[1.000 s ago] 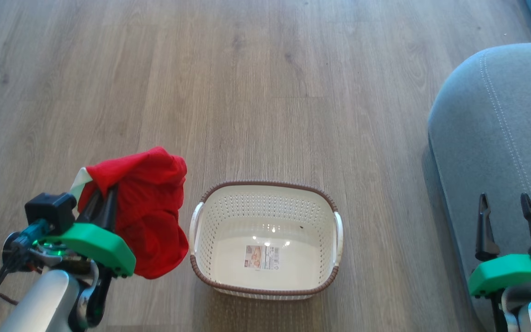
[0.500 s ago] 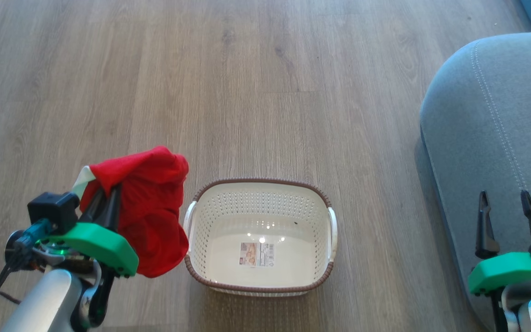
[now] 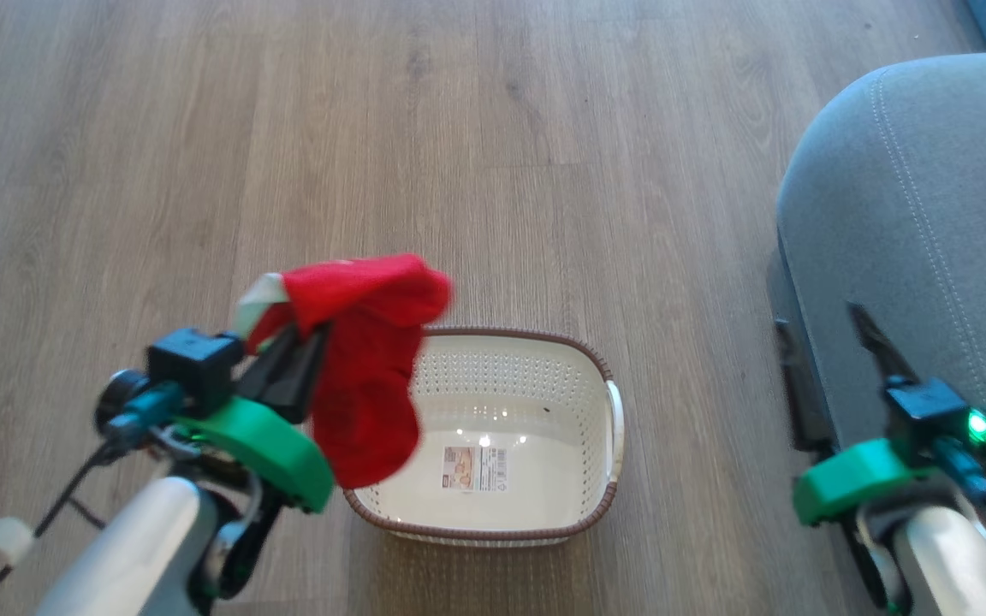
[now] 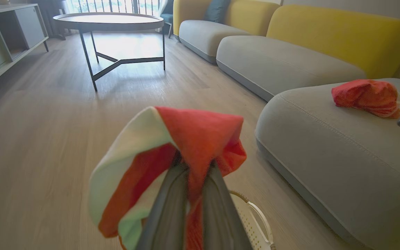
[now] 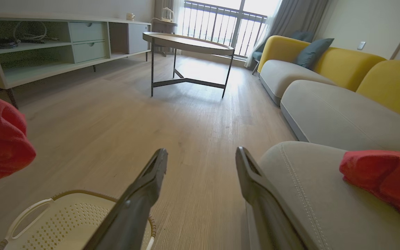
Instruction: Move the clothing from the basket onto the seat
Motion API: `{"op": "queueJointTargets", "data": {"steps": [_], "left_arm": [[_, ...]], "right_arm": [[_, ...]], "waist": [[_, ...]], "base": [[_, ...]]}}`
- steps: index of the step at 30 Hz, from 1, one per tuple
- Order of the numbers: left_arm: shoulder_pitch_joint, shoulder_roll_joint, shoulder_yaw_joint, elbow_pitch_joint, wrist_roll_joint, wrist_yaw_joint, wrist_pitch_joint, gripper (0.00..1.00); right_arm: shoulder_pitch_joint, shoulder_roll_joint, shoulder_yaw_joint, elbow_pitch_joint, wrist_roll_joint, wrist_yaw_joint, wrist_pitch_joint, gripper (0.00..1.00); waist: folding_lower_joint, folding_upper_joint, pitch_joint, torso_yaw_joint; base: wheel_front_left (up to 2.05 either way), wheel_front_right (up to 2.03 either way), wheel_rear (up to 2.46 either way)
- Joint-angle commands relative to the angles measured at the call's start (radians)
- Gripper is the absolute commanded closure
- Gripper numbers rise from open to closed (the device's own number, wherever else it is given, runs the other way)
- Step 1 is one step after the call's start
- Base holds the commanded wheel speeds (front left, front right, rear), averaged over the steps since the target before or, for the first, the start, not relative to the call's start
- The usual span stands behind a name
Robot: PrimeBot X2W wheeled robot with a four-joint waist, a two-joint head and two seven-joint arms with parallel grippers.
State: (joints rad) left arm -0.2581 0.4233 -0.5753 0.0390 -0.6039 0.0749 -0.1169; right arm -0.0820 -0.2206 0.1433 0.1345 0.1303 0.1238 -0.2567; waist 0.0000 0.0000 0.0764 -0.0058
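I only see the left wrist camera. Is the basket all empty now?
Observer: Yes, no clothes in the basket; a label sticker lies on its bottom.
Operator: Where's my red shirt hanging?
Observer: In the head view the clothing in the left end effector covers the basket's left side.
Operator: Is the other end effector holding anything?
Observer: No, the right end effector is open and empty, by the seat's edge.

Pale wood-plank floor [image 3: 493,128], round black-legged table [image 5: 186,41], yellow-backed sofa [image 4: 339,38], low cabinet [image 5: 64,45] — sunlit railed window [image 5: 227,21]
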Motion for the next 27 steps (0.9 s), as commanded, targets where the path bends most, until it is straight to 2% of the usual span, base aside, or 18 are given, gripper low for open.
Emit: {"op": "queueJointTargets", "data": {"steps": [1, 9, 13, 27], "left_arm": [[-0.076, 0.01, 0.02, -0.051, 0.015, -0.016, 0.008, 1.0], [-0.125, -0.009, -0.06, -0.077, 0.048, -0.063, 0.049, 1.0], [-0.142, -0.021, -0.089, -0.077, 0.061, -0.079, 0.059, 1.0], [-0.18, -0.042, -0.165, -0.068, 0.096, -0.118, 0.078, 1.0]], "right_arm": [[-0.067, -0.05, 0.08, -0.045, 0.02, 0.007, 0.004, 0.0], [-0.2, -0.165, 0.353, -0.119, 0.1, 0.007, 0.063, 0.0], [-0.257, -0.203, 0.458, -0.154, 0.142, 0.007, 0.09, 0.0], [-0.398, -0.249, 0.682, -0.152, 0.224, 0.007, 0.119, 0.0]], "waist": [[0.0, 0.0, 0.0, -0.002], [0.0, 0.0, 0.0, -0.006], [0.0, 0.0, 0.003, -0.005], [0.0, 0.0, 0.01, 0.002]], "base": [[0.0, 0.0, 0.0], [0.0, 0.0, 0.0], [0.0, 0.0, 0.0], [0.0, 0.0, 0.0]]}}
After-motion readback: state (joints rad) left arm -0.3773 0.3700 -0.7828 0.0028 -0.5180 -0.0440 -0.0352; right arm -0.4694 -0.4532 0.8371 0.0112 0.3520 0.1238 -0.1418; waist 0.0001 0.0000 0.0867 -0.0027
